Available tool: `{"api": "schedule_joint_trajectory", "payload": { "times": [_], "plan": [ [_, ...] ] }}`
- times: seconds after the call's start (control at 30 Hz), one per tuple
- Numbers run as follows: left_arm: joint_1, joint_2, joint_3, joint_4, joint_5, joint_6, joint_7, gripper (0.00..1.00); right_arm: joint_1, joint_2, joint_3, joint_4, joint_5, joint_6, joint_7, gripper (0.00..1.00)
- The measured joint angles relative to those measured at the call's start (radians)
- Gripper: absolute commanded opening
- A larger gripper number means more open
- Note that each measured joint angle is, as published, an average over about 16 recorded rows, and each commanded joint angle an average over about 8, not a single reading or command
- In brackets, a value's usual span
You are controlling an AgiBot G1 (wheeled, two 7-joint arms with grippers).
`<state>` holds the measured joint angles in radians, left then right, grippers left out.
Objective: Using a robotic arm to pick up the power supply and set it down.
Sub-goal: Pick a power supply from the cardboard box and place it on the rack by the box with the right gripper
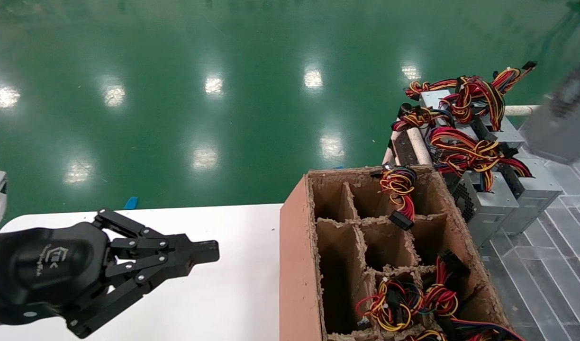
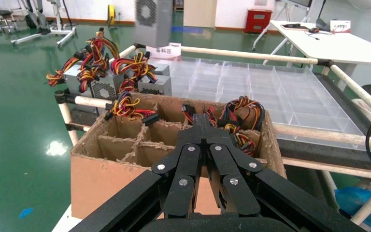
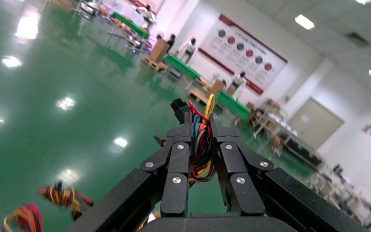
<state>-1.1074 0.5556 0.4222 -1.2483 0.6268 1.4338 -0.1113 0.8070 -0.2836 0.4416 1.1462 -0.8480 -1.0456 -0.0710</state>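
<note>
The right gripper's point(image 3: 201, 133) fingers point(image 3: 179, 145) are clamped on a wire bundle point(image 3: 202, 145), held high over the rack with open room all around. In the head view, a blurred grey power supply point(image 1: 562, 113) hangs at the upper right, above the rack of other units point(image 1: 489, 203). The left gripper point(image 1: 209, 250) hovers over the white tabletop point(image 1: 223, 293), fingers point(image 2: 202, 128) together, just short of the cardboard box's point(image 1: 297, 265) edge.
</note>
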Motion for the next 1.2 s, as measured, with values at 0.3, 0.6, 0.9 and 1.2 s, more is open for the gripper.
{"api": "schedule_joint_trajectory", "payload": {
  "times": [0.3, 0.6, 0.9, 1.2],
  "plan": [
    [0.000, 0.000, 0.000, 0.000, 0.000, 0.000, 0.000, 0.00, -0.281, -0.067, 0.395, -0.052, -0.098, -0.170, 0.043, 0.00],
    [0.000, 0.000, 0.000, 0.000, 0.000, 0.000, 0.000, 0.00, -0.512, -0.177, 0.720, 0.069, -0.218, -0.279, 0.183, 0.00],
    [0.000, 0.000, 0.000, 0.000, 0.000, 0.000, 0.000, 0.00, -0.586, -0.214, 0.818, 0.178, -0.258, -0.296, 0.282, 0.00],
    [0.000, 0.000, 0.000, 0.000, 0.000, 0.000, 0.000, 0.00, -0.605, -0.205, 0.841, 0.196, -0.264, -0.317, 0.309, 0.00]
  ]
}}
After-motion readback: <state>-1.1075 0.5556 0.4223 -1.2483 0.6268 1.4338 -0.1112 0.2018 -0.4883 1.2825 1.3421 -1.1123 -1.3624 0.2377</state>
